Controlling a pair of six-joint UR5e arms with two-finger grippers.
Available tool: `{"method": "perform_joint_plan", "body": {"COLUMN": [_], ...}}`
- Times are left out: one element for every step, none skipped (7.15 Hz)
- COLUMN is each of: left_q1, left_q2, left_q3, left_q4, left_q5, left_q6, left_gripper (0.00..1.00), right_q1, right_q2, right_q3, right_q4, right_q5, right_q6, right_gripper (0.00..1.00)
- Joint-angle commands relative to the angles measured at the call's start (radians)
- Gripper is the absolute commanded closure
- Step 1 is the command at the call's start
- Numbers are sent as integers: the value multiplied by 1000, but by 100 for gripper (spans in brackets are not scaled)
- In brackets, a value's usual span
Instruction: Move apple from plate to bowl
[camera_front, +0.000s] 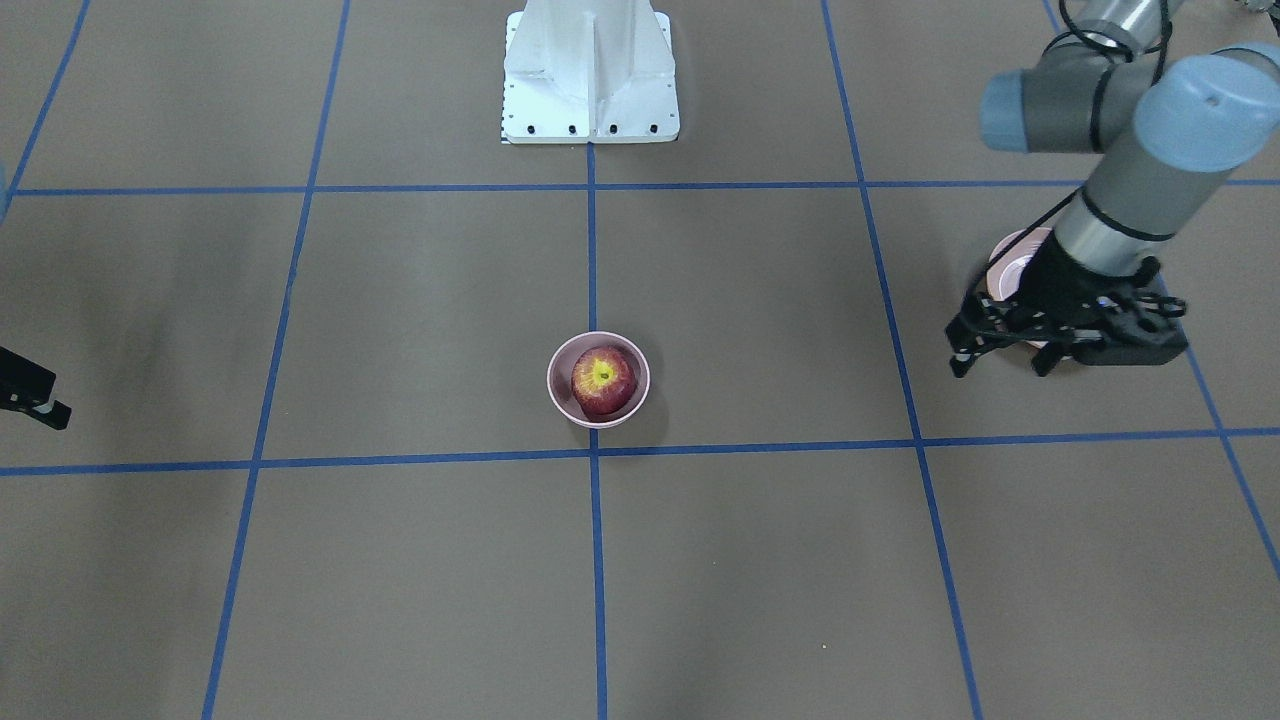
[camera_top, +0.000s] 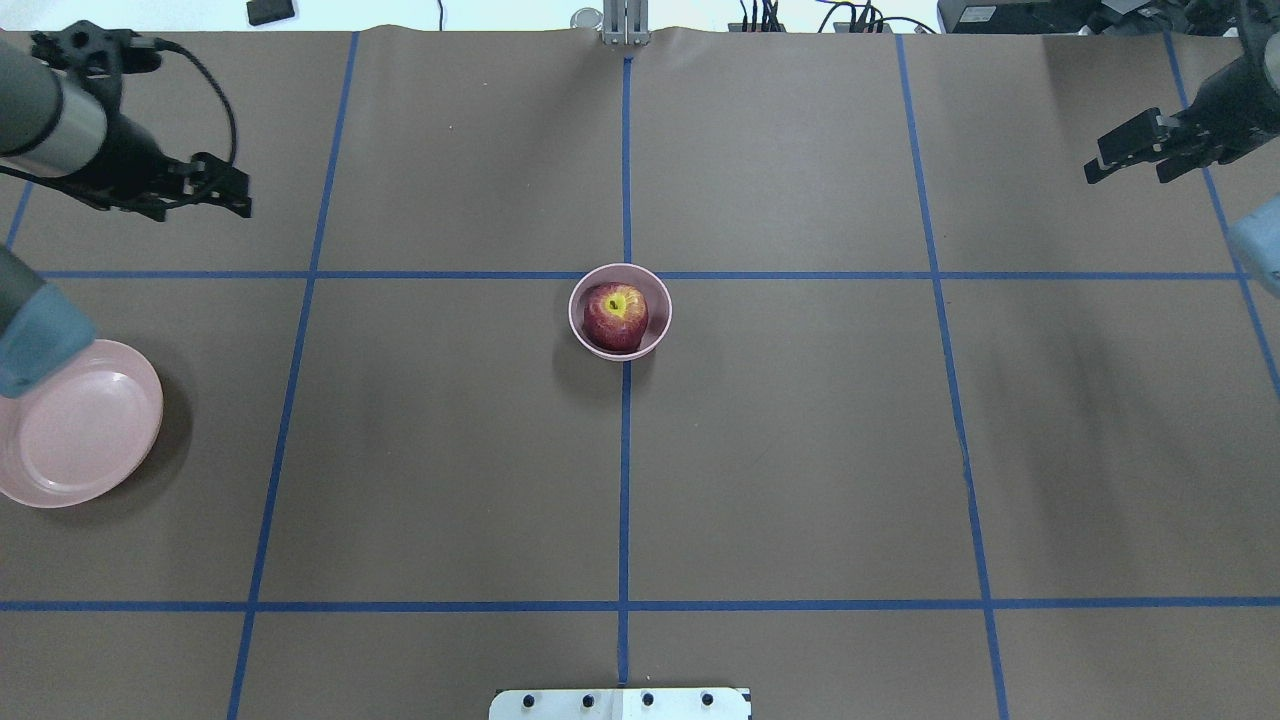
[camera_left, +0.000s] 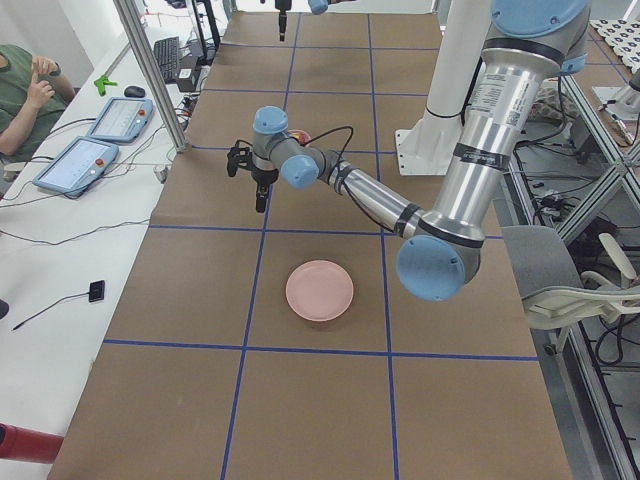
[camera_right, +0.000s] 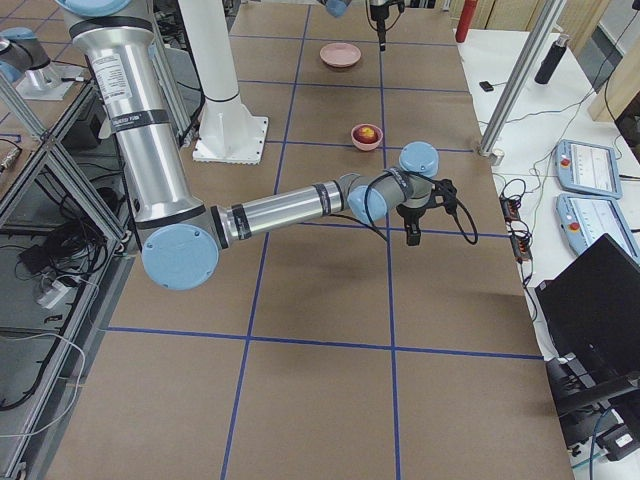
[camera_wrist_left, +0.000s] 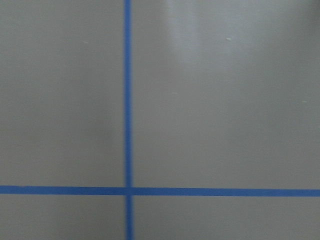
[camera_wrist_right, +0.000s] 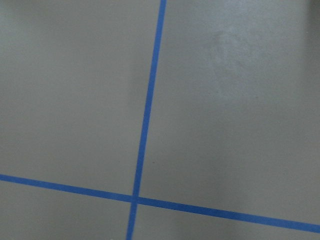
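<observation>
The dark-red apple (camera_front: 603, 380) with its yellow stem patch sits inside the small deep pink bowl (camera_front: 553, 382) at the table's middle; it also shows in the overhead view (camera_top: 616, 316) in the bowl (camera_top: 574, 312). The wide pink plate (camera_top: 85, 430) lies bare at the robot's left and is partly hidden behind my left arm in the front view (camera_front: 1008, 262). My left gripper (camera_front: 1000, 366) (camera_top: 243, 197) is open and empty, raised beyond the plate. My right gripper (camera_top: 1125, 172) is open and empty at the far right, just showing in the front view (camera_front: 50, 408).
Brown paper with a blue tape grid (camera_top: 625, 605) covers the table. The robot's white base (camera_front: 590, 75) stands at the table's robot side. Both wrist views show only paper and tape lines. An operator (camera_left: 25, 95) sits with tablets (camera_left: 75, 165) past the far side.
</observation>
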Motion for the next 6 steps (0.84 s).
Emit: {"method": "perform_joint_plan", "body": {"left_q1": [-193, -259, -340, -368, -370, -371], "left_q2": [146, 178, 191, 191, 197, 217], "left_q3": [5, 46, 114, 180, 195, 200], "left_q4": [2, 7, 7, 4, -6, -6], "left_q5": [-105, -108, -108, -107, -102, -104], "left_q6": [281, 475, 649, 755, 764, 765], "left_gripper": [1, 1, 1, 1, 1, 1], "right_q1": [88, 130, 175, 253, 284, 289], "right_q2": [-25, -65, -88, -91, -94, -99], "right_q3": [-121, -125, -119, -99, -32, 48], "right_q4": [2, -17, -83, -156, -268, -380], "right_q5": [-53, -74, -80, -68, -70, -71], "right_q6": [-223, -267, -269, -269, -269, -270], "right_gripper": [0, 0, 0, 0, 0, 0]}}
